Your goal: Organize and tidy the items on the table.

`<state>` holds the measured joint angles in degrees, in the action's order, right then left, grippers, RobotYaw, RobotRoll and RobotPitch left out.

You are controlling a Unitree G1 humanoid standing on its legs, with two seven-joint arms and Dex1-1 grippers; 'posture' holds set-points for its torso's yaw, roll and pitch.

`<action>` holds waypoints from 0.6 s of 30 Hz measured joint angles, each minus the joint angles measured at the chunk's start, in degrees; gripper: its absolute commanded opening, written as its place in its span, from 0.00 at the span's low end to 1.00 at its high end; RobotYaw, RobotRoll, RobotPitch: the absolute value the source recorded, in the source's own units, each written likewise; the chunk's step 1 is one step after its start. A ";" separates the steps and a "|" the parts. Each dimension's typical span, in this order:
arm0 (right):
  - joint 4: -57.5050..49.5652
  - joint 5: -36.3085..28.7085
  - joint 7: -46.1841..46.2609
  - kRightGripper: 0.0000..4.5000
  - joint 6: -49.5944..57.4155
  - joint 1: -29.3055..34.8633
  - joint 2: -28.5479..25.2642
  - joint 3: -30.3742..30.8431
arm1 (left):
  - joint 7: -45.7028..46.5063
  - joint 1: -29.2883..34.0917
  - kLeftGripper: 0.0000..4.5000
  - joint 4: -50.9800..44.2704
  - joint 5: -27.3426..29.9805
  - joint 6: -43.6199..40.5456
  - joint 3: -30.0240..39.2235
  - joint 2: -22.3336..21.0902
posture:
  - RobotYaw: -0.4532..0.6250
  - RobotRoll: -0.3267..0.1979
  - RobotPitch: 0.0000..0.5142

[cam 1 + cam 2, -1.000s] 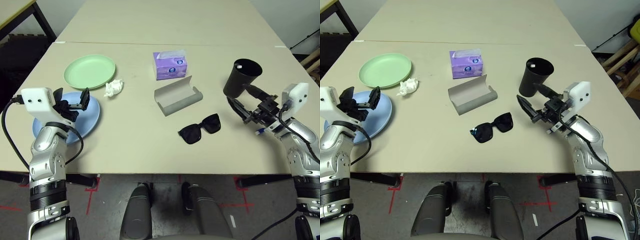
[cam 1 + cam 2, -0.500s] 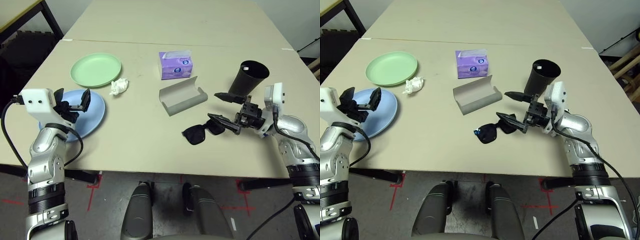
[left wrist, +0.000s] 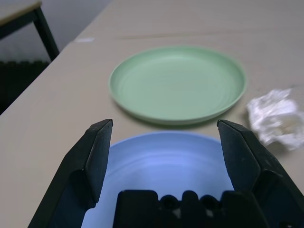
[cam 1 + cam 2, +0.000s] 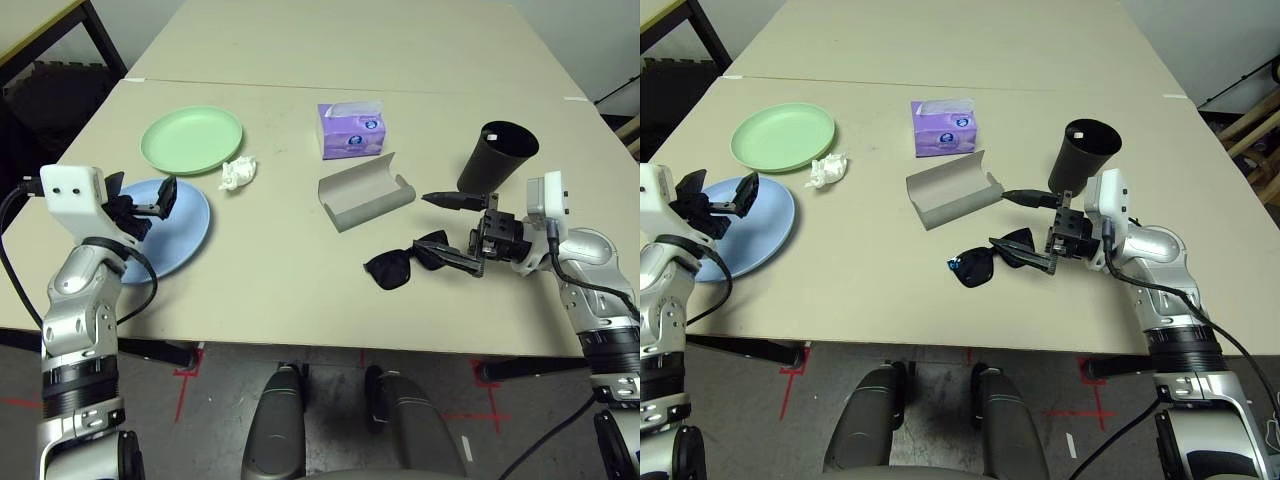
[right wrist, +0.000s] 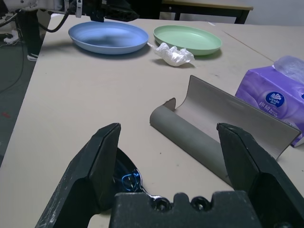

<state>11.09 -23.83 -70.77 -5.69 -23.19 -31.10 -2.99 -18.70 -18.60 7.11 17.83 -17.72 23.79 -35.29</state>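
Left eye view: right tool (image 4: 445, 230) is hovering spread wide at the black sunglasses (image 4: 403, 263) on the counter (image 4: 290, 280) — gripping nothing; left tool (image 4: 140, 200) is gaping empty over the blue plate (image 4: 180, 225).

a purple tissue box (image 4: 351, 130) stands upright on the beige surface, a tuft of white tissue poking from its top slot and a round blue-and-white mark on its front face. beyond a thin seam, a second beige tabletop (image 4: 340, 40) runs on toward the far wall. at the far left corner a black metal frame (image 4: 60, 45) of another bench stands over dark flooring. the grey floor (image 4: 210, 400) below the near edge carries red tape marks (image 4: 185, 375). at the right edge, pale wooden furniture (image 4: 1250, 130) and a black cable (image 4: 615, 88) show.
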 measured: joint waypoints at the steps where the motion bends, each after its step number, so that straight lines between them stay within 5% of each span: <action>1: -0.01 0.00 0.07 0.99 0.00 0.00 0.03 0.00 | 0.00 -0.47 1.00 0.78 0.01 -1.36 0.02 -0.99 | 0.59 0.62 0.35; 18: -1.18 -0.02 1.05 0.99 0.00 -0.02 0.53 0.00 | -3.66 -2.50 1.00 11.27 4.64 -18.73 6.60 -11.25 | 0.58 0.62 0.36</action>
<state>9.91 -23.85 -69.71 -5.69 -23.21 -30.57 -2.98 -22.36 -21.10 18.38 22.47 -36.45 30.40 -46.54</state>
